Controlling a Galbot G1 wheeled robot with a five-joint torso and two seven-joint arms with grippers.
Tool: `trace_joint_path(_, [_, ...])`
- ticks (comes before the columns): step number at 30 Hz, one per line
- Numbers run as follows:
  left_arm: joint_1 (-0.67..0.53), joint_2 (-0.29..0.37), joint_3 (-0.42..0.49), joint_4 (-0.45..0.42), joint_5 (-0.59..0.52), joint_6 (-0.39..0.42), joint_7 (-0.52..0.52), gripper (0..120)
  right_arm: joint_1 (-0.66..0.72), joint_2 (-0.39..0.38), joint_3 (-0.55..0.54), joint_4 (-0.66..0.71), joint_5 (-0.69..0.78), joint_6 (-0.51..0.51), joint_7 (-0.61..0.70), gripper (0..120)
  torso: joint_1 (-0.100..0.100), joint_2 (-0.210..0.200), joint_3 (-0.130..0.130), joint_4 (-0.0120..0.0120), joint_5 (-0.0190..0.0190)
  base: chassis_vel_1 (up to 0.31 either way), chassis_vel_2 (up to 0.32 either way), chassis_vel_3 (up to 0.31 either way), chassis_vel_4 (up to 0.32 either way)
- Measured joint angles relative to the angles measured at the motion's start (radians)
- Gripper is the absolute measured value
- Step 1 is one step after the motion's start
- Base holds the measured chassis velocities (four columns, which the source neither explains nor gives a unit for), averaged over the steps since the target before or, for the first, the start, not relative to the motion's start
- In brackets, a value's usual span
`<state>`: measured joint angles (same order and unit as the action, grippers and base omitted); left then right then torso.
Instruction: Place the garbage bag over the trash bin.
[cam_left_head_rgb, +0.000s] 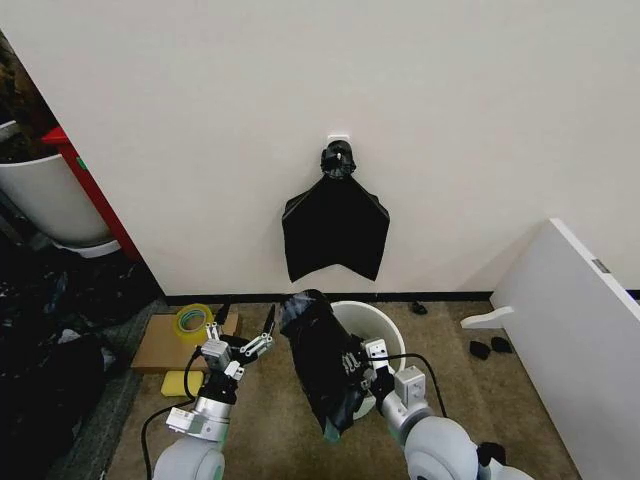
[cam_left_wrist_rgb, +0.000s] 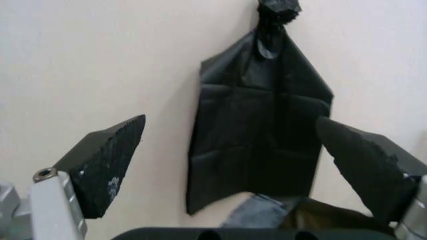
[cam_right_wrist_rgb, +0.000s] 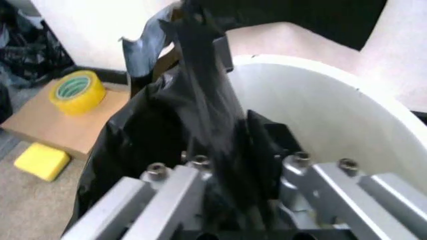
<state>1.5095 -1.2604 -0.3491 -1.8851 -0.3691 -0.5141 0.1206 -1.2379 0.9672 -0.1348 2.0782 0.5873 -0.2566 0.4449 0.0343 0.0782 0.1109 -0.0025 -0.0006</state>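
The crinkled black garbage bag (cam_left_head_rgb: 322, 362) hangs upright against the left side of the cream-white trash bin (cam_left_head_rgb: 392, 328), with its top edge above the rim. My right gripper (cam_left_head_rgb: 362, 362) is shut on the bag's right side, just in front of the bin. In the right wrist view the right gripper (cam_right_wrist_rgb: 240, 167) pinches a fold of the garbage bag (cam_right_wrist_rgb: 200, 115), and the trash bin (cam_right_wrist_rgb: 327, 110) stands open behind it. My left gripper (cam_left_head_rgb: 246, 330) is open, a little left of the bag and not touching it. In the left wrist view the left gripper (cam_left_wrist_rgb: 233, 165) is spread wide, facing the wall.
A flat black bundle (cam_left_head_rgb: 335, 232) with a knotted top hangs on the wall above the bin. Yellow tape (cam_left_head_rgb: 194, 321), cardboard (cam_left_head_rgb: 160, 345) and a yellow sponge (cam_left_head_rgb: 180, 383) lie on the floor to the left. A white board (cam_left_head_rgb: 585, 330) leans at the right. A large white tub (cam_left_head_rgb: 45, 200) stands at the far left.
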Motion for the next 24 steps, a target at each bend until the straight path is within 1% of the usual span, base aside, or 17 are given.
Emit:
trace_joint_path(1, [0.006,0.007,0.015,-0.007,-0.026,0.014,-0.006,100,-0.002,0.003,0.005,-0.003,-0.004,0.007,0.006,5,0.000,0.000,0.000,0.0000,-0.0001,0.000,0.000,0.000,0.000])
trace_joint_path(3, [0.015,0.028,0.042,-0.019,-0.096,0.049,-0.016,100,-0.009,0.008,0.018,-0.017,-0.029,0.022,0.028,0,0.000,0.000,0.000,0.0001,0.0001,0.000,0.000,0.000,0.000])
trace_joint_path(5, [0.017,0.035,0.049,-0.021,-0.114,0.062,-0.017,100,-0.014,0.009,0.023,-0.022,-0.042,0.028,0.036,0,0.000,0.000,0.000,0.0001,0.0000,0.000,0.000,0.000,0.000])
trace_joint_path(7, [0.020,0.066,0.060,-0.028,-0.168,0.118,-0.029,100,-0.032,0.008,0.040,-0.035,-0.076,0.044,0.054,0,0.000,0.000,0.000,0.0000,0.0001,0.000,0.000,0.000,0.000])
trace_joint_path(8, [0.020,0.066,0.060,-0.028,-0.168,0.118,-0.029,100,-0.032,0.008,0.040,-0.035,-0.076,0.044,0.054,0,0.000,0.000,0.000,0.0000,0.0001,0.000,0.000,0.000,0.000])
trace_joint_path(9, [0.020,0.076,0.063,-0.032,-0.185,0.146,-0.042,100,-0.039,0.007,0.045,-0.037,-0.086,0.049,0.057,0,0.000,0.000,0.000,0.0000,0.0001,0.000,0.000,0.000,0.000])
trace_joint_path(11, [0.005,0.100,0.075,-0.044,-0.237,0.251,-0.091,100,-0.059,0.009,0.051,-0.038,-0.105,0.060,0.060,0,0.000,0.000,0.000,0.0002,-0.0001,0.000,0.000,0.000,0.000])
trace_joint_path(12, [0.005,0.100,0.075,-0.044,-0.237,0.251,-0.091,100,-0.059,0.009,0.051,-0.038,-0.105,0.060,0.060,0,0.000,0.000,0.000,0.0002,-0.0001,0.000,0.000,0.000,0.000])
trace_joint_path(14, [-0.020,0.119,0.090,-0.048,-0.263,0.326,-0.117,100,-0.071,0.023,0.046,-0.034,-0.112,0.061,0.062,0,0.000,0.000,0.000,-0.0001,-0.0001,0.000,0.000,0.000,0.000])
trace_joint_path(16, [-0.043,0.138,0.103,-0.053,-0.286,0.382,-0.124,100,-0.080,0.042,0.033,-0.030,-0.116,0.063,0.062,0,0.000,0.000,0.000,-0.0001,-0.0001,0.000,0.000,0.000,0.000])
trace_joint_path(18, [-0.056,0.152,0.116,-0.064,-0.308,0.415,-0.124,100,-0.084,0.058,0.021,-0.027,-0.116,0.065,0.062,0,0.000,0.000,0.000,0.0000,-0.0001,0.000,0.000,0.000,0.000])
trace_joint_path(19, [-0.056,0.152,0.116,-0.064,-0.308,0.415,-0.124,100,-0.084,0.058,0.021,-0.027,-0.116,0.065,0.062,0,0.000,0.000,0.000,0.0000,-0.0001,0.000,0.000,0.000,0.000])
trace_joint_path(23, [-0.077,0.186,0.185,-0.088,-0.366,0.485,-0.124,100,-0.087,0.078,0.005,-0.023,-0.116,0.065,0.062,0,0.000,0.000,0.000,0.0000,0.0000,0.000,0.000,0.000,0.000])
trace_joint_path(24, [-0.077,0.186,0.185,-0.088,-0.366,0.485,-0.124,100,-0.087,0.078,0.005,-0.023,-0.116,0.065,0.062,0,0.000,0.000,0.000,0.0000,0.0000,0.000,0.000,0.000,0.000])
